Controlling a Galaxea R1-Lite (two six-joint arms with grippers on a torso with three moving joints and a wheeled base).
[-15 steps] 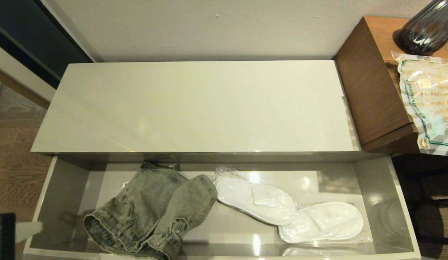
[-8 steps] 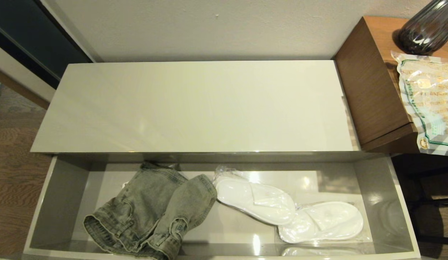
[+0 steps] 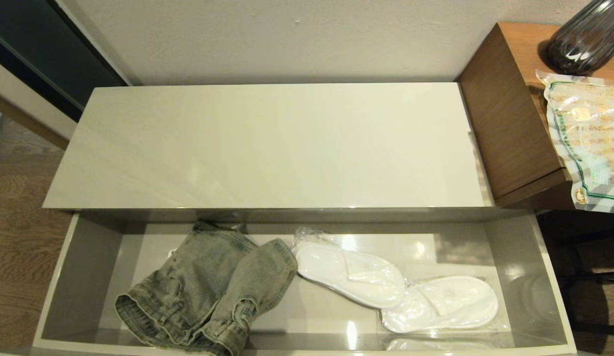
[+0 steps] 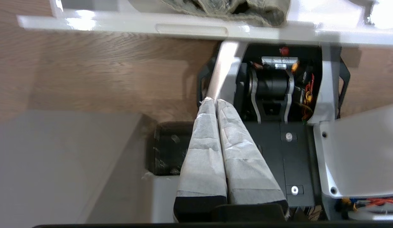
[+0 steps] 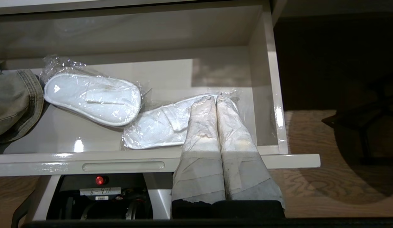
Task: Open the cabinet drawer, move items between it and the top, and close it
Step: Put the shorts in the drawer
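Observation:
The cabinet drawer (image 3: pixel 549 277) stands pulled out below the glossy cream top (image 3: pixel 267 143), which is bare. Inside it lie a folded grey-green denim garment (image 3: pixel 208 289) on the left and two white slippers in clear plastic, one (image 3: pixel 351 274) in the middle and one (image 3: pixel 443 304) to its right. Neither gripper shows in the head view. My left gripper (image 4: pixel 214 100) is shut and empty, low in front of the drawer front (image 4: pixel 190 29), over my own base. My right gripper (image 5: pixel 215 96) is shut and empty, in front of the drawer's right end, above the right slipper (image 5: pixel 158 125).
A brown wooden desk (image 3: pixel 514 118) adjoins the cabinet on the right, carrying a green-printed crinkly bag (image 3: pixel 586 133) and a dark ribbed vase (image 3: pixel 586 39). Wooden floor (image 3: pixel 15 207) lies left of the cabinet. A wall runs behind it.
The left arm, seen a second ago at the lower left edge of the head view, has dropped out of it. The drawer and the items have not moved.

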